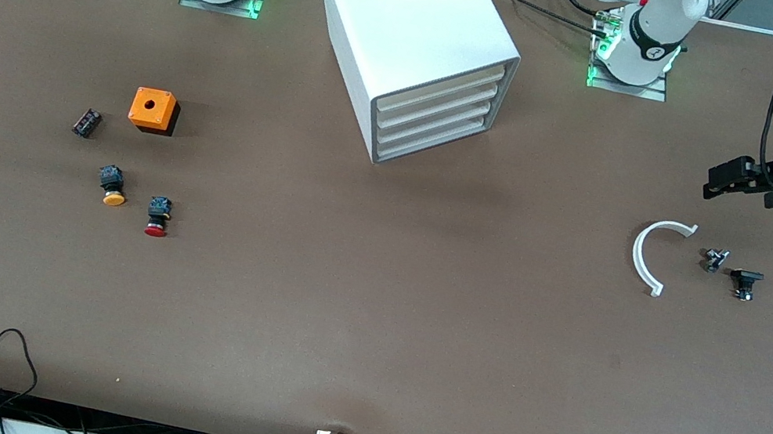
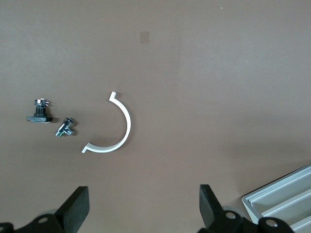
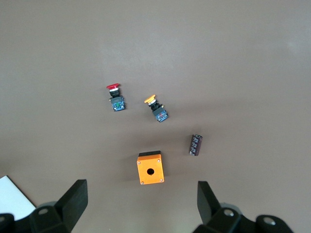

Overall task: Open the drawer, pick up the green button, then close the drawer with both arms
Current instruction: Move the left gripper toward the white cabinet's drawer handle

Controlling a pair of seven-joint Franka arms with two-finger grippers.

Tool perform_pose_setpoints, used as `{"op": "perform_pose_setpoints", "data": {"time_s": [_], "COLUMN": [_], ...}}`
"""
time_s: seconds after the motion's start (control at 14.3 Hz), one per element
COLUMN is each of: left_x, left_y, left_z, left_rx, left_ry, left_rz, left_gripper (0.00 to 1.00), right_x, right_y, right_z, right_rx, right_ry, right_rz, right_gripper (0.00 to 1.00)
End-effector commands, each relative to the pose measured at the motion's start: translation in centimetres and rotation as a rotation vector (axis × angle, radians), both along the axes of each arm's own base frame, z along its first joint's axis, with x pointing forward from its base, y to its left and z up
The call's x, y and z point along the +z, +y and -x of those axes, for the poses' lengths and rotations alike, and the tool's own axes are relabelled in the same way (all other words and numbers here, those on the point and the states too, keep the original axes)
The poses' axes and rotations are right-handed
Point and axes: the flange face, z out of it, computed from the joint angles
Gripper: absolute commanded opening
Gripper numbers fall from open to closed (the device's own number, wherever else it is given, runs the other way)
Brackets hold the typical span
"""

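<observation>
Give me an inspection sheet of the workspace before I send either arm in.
Surface: brown table, bare in the middle.
Job's things: cabinet, all four drawers shut; green button not seen.
Clutter: orange box, yellow button, red button, dark cylinder; white arc, two small fittings.
Grippers: left hand open over the arc's end; right hand open over the orange box's end.
Cables: loop at the table's near edge.
Surroundings: metal frame and cables around the table.

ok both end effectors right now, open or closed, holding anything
Left end effector: open, empty, over the table.
Right end effector: open, empty, over the table.
</observation>
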Motion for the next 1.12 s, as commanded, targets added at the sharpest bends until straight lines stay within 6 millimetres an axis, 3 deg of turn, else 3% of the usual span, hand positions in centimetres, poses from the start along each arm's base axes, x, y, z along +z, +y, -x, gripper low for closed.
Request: {"op": "perform_pose_setpoints", "data": {"time_s": [0.0, 0.49, 0.63, 0.84, 0.91, 1.05], "left_x": [0.7, -0.2, -3.5, -10.7, -13.7, -19.2], "left_y": [0.4, 0.4, -0.3, -2.5, -3.5, -7.3], "left_z": [0.2, -0.1, -0.7, -1.7, -1.8, -1.7], "left_rx": [-0.023, -0.023, -0.024, -0.025, -0.028, -0.039], "left_ry": [0.013, 0.025, 0.096, 0.254, 0.311, 0.423], "left_rz": [-0.025, -0.02, 0.015, 0.236, 0.282, 0.381], "left_gripper": [1.0, 1.0, 1.0, 1.0, 1.0, 1.0], "right_x": [0.4, -0.9, -1.3, -1.4, -1.8, -2.9], "right_y": [0.1, -0.1, -0.1, 0.0, 0.0, 0.1], "right_z": [1.1, 2.2, 2.5, 3.1, 3.0, 2.1], "right_rx": [-0.002, -0.006, -0.004, -0.003, -0.003, 0.002], "right_ry": [0.0, 0.003, -0.008, -0.013, -0.007, -0.014], "right_rz": [-0.007, 0.006, 0.007, 0.007, 0.005, 0.004], "right_gripper": [1.0, 1.0, 1.0, 1.0, 1.0, 1.0]}}
